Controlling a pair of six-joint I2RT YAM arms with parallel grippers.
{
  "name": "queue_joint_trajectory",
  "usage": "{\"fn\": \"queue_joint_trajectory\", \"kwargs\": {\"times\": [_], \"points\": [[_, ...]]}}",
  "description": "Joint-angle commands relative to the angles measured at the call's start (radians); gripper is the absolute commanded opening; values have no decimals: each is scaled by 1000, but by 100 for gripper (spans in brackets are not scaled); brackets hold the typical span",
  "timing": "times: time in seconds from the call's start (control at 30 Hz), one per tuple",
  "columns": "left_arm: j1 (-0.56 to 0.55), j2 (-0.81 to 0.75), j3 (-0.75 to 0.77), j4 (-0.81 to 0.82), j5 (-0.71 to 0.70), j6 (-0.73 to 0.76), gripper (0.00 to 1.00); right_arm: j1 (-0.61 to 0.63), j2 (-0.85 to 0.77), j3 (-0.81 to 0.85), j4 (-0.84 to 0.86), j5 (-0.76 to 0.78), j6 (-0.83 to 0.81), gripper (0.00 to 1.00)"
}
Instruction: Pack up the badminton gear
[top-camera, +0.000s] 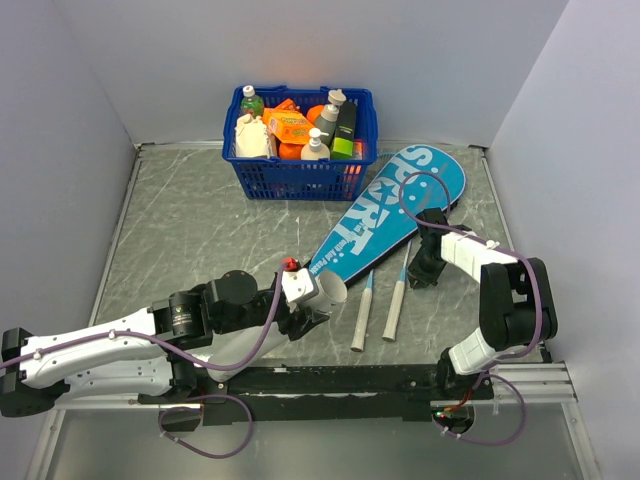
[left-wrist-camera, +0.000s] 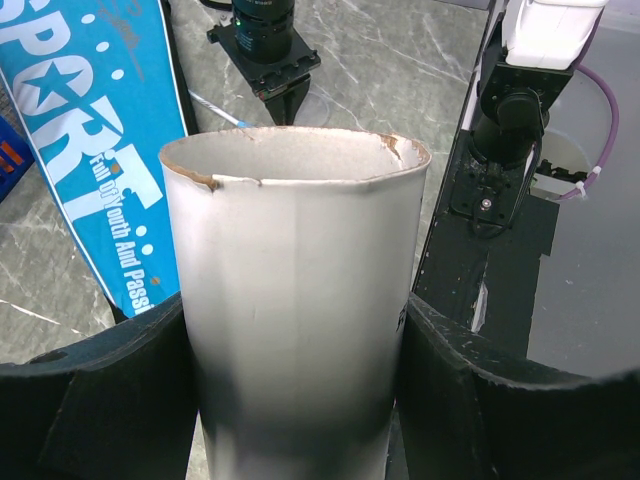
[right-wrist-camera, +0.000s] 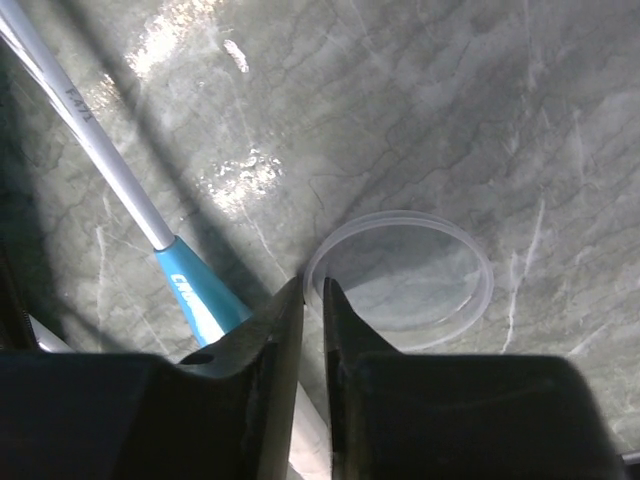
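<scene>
Frayed white cardboard tube (left-wrist-camera: 295, 300) — round, matte — between left fingers (left-wrist-camera: 100, 400).

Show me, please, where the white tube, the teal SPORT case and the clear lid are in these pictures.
white tube (left-wrist-camera: 295, 300): left wrist view, middle of its side wall.
teal SPORT case (top-camera: 400, 205): top external view, on the printed lettering.
clear lid (right-wrist-camera: 405, 285): right wrist view, centre of the disc.

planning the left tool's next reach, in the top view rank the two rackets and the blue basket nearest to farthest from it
1. Left racket, just right of the left tool.
2. Right racket, further right.
3. Blue basket, at the back.
</scene>
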Motion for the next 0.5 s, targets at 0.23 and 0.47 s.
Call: {"fn": "queue_joint_trajectory", "kwargs": {"times": [0.23, 0.47], "points": [[-2, 8, 15, -11, -1, 18, 1, -10, -46, 7, -16, 4, -12, 7], [-2, 26, 20, -12, -2, 18, 1, -9, -198, 69, -103, 13, -55, 4]]}}
